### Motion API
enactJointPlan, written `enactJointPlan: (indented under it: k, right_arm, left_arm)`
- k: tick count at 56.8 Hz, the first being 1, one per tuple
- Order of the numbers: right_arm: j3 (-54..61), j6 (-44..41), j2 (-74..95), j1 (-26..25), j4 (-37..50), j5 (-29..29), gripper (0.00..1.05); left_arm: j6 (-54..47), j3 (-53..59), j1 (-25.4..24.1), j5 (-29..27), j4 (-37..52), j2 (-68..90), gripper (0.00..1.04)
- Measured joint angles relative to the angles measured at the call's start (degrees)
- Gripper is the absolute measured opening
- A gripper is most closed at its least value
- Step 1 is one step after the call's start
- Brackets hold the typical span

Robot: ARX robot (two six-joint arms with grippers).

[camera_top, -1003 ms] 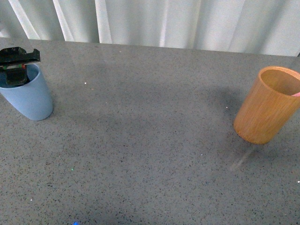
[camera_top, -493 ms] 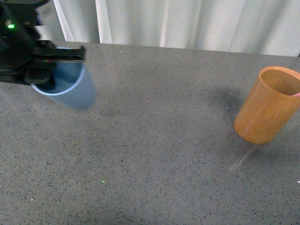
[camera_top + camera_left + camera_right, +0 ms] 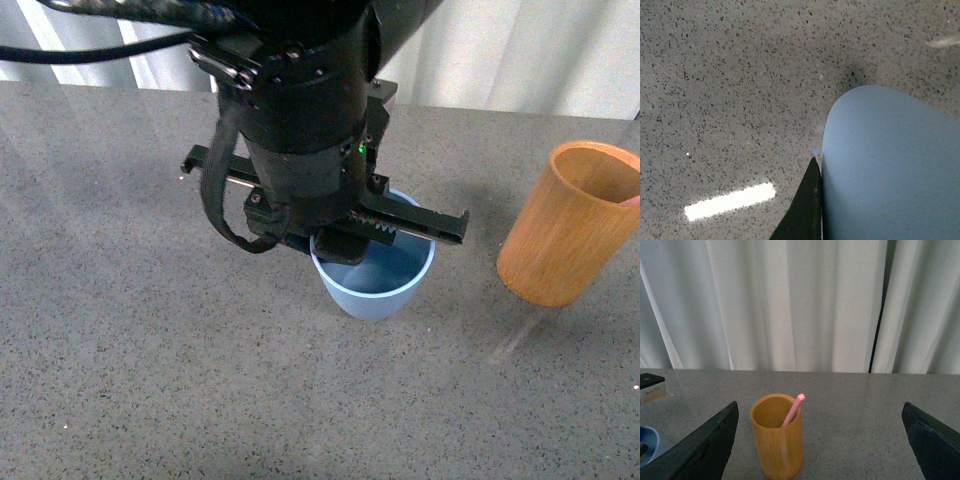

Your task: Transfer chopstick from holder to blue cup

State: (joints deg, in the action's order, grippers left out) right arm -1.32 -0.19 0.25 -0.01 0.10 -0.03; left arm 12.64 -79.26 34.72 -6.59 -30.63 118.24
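My left gripper (image 3: 345, 243) is shut on the rim of the light blue cup (image 3: 376, 284), which hangs upright at the table's middle; whether its base touches the table I cannot tell. In the left wrist view one dark finger (image 3: 805, 210) presses on the blue cup's (image 3: 885, 165) outer wall. The orange-brown wooden holder (image 3: 568, 228) stands at the right, apart from the cup. A pinkish chopstick (image 3: 792, 411) leans inside the holder (image 3: 777, 442), its rounded end above the rim. My right gripper (image 3: 820, 412) is open, well back from the holder, with nothing between its fingers.
The grey speckled tabletop (image 3: 150, 380) spreads around both cups. White curtains (image 3: 800, 305) hang behind the far edge. A white and black part of my left gripper shows above the blue cup (image 3: 647, 442) in the right wrist view.
My left arm has carried the blue cup from the table's far left to its middle, closer to the holder. The holder and chopstick have not moved.
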Motion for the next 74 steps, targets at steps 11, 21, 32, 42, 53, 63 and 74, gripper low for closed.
enactJointPlan:
  k: [11,21,32,42,53,63,74]
  right_arm:
    - [0.0,0.0,0.0,0.0,0.0,0.0,0.95]
    - [0.0,0.0,0.0,0.0,0.0,0.0,0.95]
    - [0.0,0.0,0.0,0.0,0.0,0.0,0.95]
    - [0.0,0.0,0.0,0.0,0.0,0.0,0.95]
    - [0.0,0.0,0.0,0.0,0.0,0.0,0.95]
    - [0.0,0.0,0.0,0.0,0.0,0.0,0.95]
    - [0.0,0.0,0.0,0.0,0.0,0.0,0.95]
  left_arm:
    - [2.1,-3.9,-0.5,-1.9,-0.5,4.1,0.03]
    - [3.3,-5.4,-1.3,-2.4,-0.6,5.8,0.03]
    - [4.1,-5.4,-1.7,-2.3,-0.4,5.8,0.17]
    - [4.2,-5.1,-2.4,-0.9,0.8,5.2,0.42]
    - [4.0,-2.3,-4.6,0.6,3.1,0.1,0.80]
    - [3.5,1.6,-7.3,2.4,5.6,-5.0,0.97]
    - [3.6,9.9,-10.6,7.0,15.8,-14.9,0.98]
